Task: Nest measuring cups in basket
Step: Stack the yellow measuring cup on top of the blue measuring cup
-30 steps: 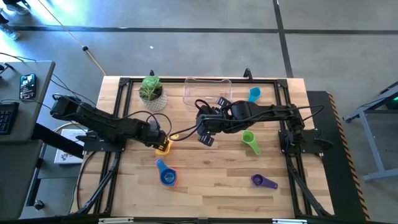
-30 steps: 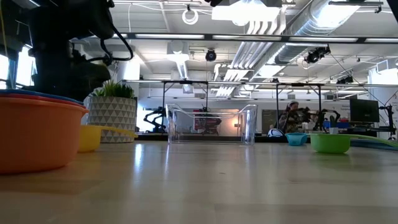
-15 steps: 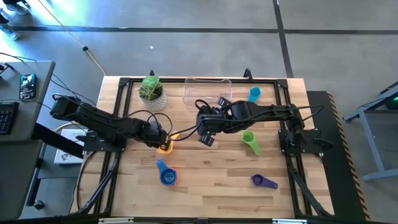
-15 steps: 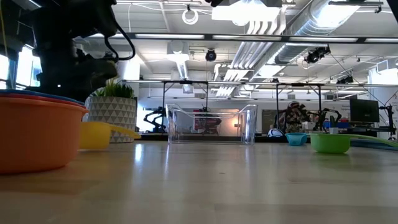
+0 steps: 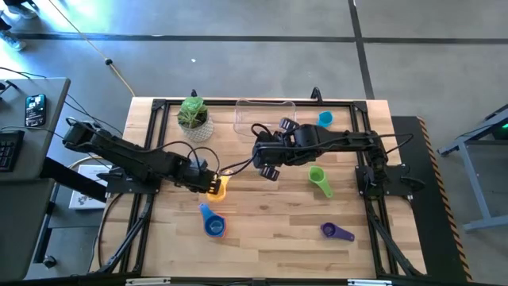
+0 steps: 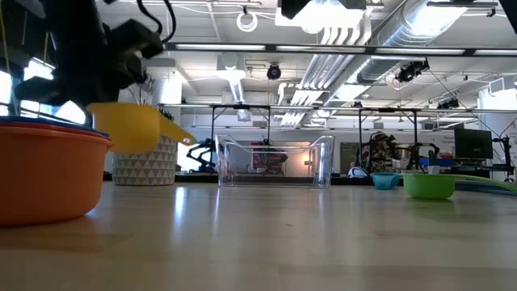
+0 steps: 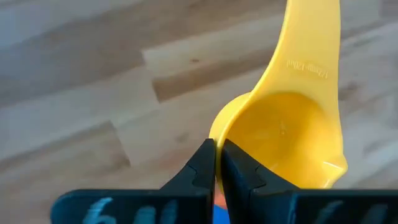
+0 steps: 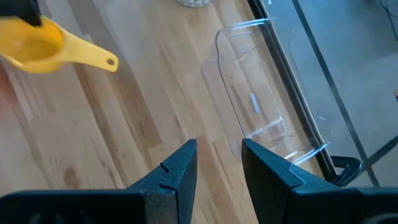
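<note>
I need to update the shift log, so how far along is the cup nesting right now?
Done: nothing yet; the clear basket holds no cups. In hand: the left tool is shut on the yellow cup's rim and holds it off the table. The right tool hovers open and empty near the basket. Left: the blue-and-orange, green, purple and light blue cups lie on the table.

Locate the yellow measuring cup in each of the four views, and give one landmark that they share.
High view: yellow measuring cup left of centre, at the left tool.
Low view: upper left, lifted clear of the table.
Left wrist view: centre right, rim pinched by the tool.
Right wrist view: top left corner.
Shared landmark: the clear basket, missing only from the left wrist view.
</note>
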